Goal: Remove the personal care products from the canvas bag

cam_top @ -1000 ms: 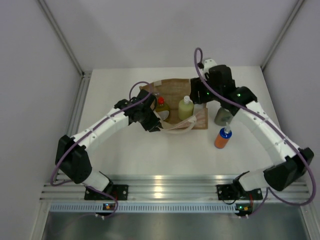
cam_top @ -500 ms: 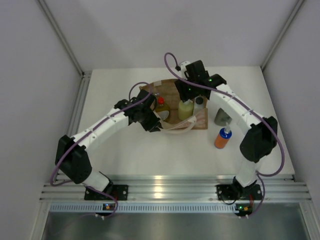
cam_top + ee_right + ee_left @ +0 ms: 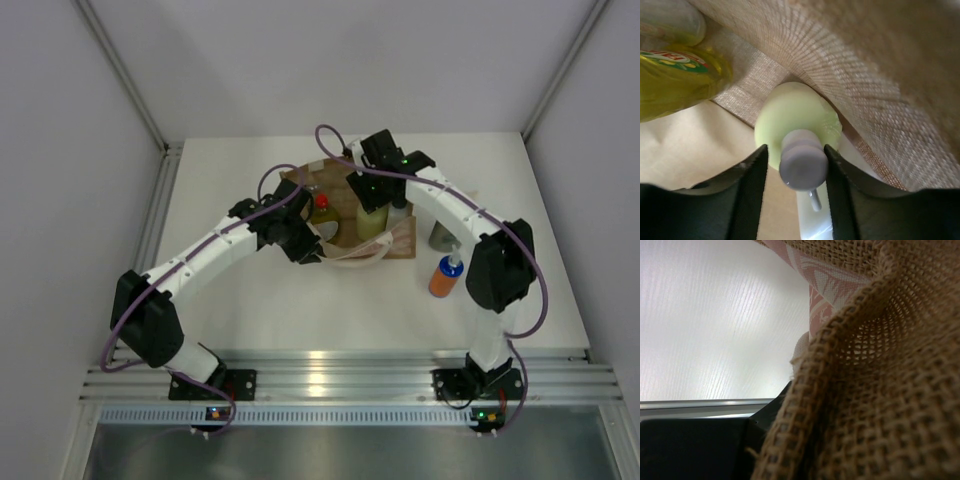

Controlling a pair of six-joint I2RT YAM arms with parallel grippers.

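Observation:
The canvas bag (image 3: 345, 180) lies at mid table with its mouth toward me. The pale-green white-capped bottle (image 3: 372, 222), the yellow red-capped bottle (image 3: 321, 209) and the white dark-capped bottle (image 3: 399, 213) stand in it. My right gripper (image 3: 371, 194) is open, its fingers (image 3: 752, 172) on either side of the pale-green bottle's cap (image 3: 802, 164) with small gaps. My left gripper (image 3: 303, 243) is shut on the bag's left rim; burlap (image 3: 880, 390) fills the left wrist view. The grey-green bottle (image 3: 443, 235) and the orange blue-capped bottle (image 3: 445, 277) stand on the table, right of the bag. I cannot make out the silvery tube.
The yellow bottle (image 3: 675, 75) lies close to the left of my right gripper inside the bag, and the bag wall (image 3: 880, 75) rises on its right. Grey walls close in the table at the back and both sides. An aluminium rail (image 3: 330, 380) runs along the near edge.
My right arm has come down round the pale-green bottle's cap. The left arm has not moved.

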